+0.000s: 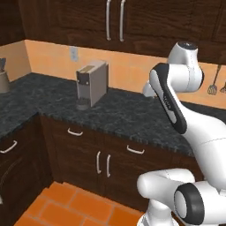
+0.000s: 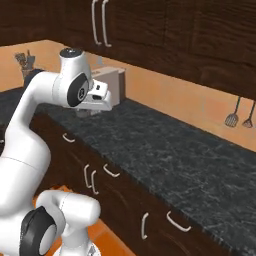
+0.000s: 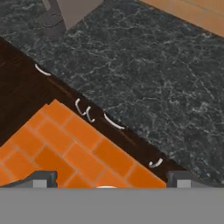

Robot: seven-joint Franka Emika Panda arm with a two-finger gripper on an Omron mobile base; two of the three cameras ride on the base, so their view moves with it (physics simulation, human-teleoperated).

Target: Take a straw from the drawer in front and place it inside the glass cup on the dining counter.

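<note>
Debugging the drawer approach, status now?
Claw open, empty, high over the black countertop. Drawers all shut, handles untouched. Straw not exposed yet. Coffee machine off to the side, not blocking.

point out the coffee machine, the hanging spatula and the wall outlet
coffee machine [image 1: 92, 84], left base view, on its grey front face
hanging spatula [image 2: 231, 119], right base view, on its slotted head against the orange wall
wall outlet [image 1: 73, 54], left base view, on the middle of its plate
</note>
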